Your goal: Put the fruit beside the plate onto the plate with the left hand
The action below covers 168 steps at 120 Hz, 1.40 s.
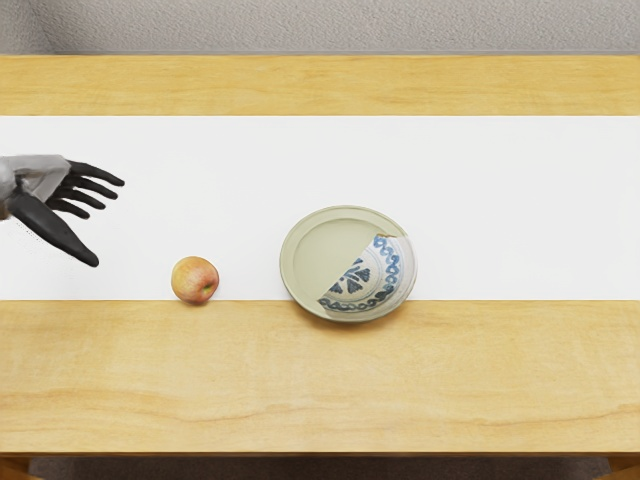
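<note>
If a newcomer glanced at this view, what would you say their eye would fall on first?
The eye goes first to the pale plate with its blue-patterned section, at the middle of the white strip that runs across the wooden table. Next is the apple, lying apart from the plate on its left, at the strip's near edge. The dark left hand reaches in at the left edge, fingers spread, holding nothing.

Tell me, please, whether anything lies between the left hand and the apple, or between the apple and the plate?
Nothing visible does. The left hand, fingers spread, is up-left of the apple, with only the runner between them. The plate lies right of the apple, apart from it, again with only runner between.
</note>
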{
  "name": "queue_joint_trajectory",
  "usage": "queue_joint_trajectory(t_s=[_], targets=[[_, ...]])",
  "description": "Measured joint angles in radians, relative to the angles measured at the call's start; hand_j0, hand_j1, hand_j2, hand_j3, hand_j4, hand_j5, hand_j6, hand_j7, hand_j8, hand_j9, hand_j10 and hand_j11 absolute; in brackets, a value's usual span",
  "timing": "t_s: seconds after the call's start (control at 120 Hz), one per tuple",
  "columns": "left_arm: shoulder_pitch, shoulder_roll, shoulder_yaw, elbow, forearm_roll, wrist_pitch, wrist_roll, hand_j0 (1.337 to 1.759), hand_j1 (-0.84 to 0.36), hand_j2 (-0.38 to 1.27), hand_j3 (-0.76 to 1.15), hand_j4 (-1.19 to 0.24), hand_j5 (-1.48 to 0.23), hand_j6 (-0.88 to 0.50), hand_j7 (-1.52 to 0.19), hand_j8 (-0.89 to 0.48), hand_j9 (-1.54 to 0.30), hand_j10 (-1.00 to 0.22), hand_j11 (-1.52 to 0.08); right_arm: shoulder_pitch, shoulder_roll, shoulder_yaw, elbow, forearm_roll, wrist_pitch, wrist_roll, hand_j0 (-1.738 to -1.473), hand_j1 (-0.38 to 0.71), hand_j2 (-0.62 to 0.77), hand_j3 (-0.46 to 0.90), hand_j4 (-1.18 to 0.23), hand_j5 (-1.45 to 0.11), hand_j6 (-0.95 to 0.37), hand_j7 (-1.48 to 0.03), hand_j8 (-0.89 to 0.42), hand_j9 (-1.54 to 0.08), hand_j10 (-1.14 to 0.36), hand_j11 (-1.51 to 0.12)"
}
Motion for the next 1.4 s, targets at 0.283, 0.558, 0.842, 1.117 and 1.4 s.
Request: queue_joint_trajectory(t_s=[0.283,0.558,0.842,1.117,1.4], targets=[[0.037,-0.189,0.016,-0.008,0.016,0.108,0.015,1.658,0.06,0.05,0.00,-0.25,-0.32,-0.25,-0.32,-0.25,-0.32,-0.25,-0.32,0.003,0.000,0.001,0.000,0.000,0.000,0.004,-1.658,-0.30,-0.01,0.00,-0.04,-0.05,-0.04,-0.05,-0.04,-0.05,-0.04,-0.05],[0.100,-0.302,0.061,-0.013,0.034,0.361,0.027,1.658,0.06,0.05,0.00,-0.25,-0.32,-0.25,-0.32,-0.25,-0.32,-0.25,-0.32,0.012,0.000,0.001,0.000,0.000,0.000,0.005,-1.658,-0.30,-0.01,0.00,-0.04,-0.05,-0.04,-0.05,-0.04,-0.05,-0.04,-0.05],[0.127,-0.354,0.076,-0.014,0.086,0.517,0.039,1.658,0.06,0.05,0.00,-0.24,-0.32,-0.25,-0.32,-0.25,-0.32,-0.25,-0.32,0.013,0.000,0.001,0.000,0.000,0.000,0.007,-1.658,-0.30,-0.01,0.00,-0.04,-0.05,-0.04,-0.05,-0.04,-0.05,-0.04,-0.05],[0.124,-0.424,0.103,-0.014,0.126,0.681,0.079,1.658,0.06,0.05,0.00,-0.24,-0.32,-0.24,-0.32,-0.25,-0.32,-0.24,-0.32,0.014,0.000,0.001,0.000,0.000,0.000,0.007,-1.658,-0.30,-0.01,0.00,-0.04,-0.05,-0.04,-0.05,-0.04,-0.05,-0.04,-0.05],[0.124,-0.471,0.140,-0.014,0.133,0.718,0.100,1.658,0.06,0.05,0.00,-0.24,-0.32,-0.24,-0.32,-0.24,-0.32,-0.24,-0.32,0.014,0.000,0.001,0.000,0.000,0.000,0.007,-1.658,-0.30,-0.01,0.00,-0.04,-0.05,-0.04,-0.05,-0.04,-0.05,-0.04,-0.05]])
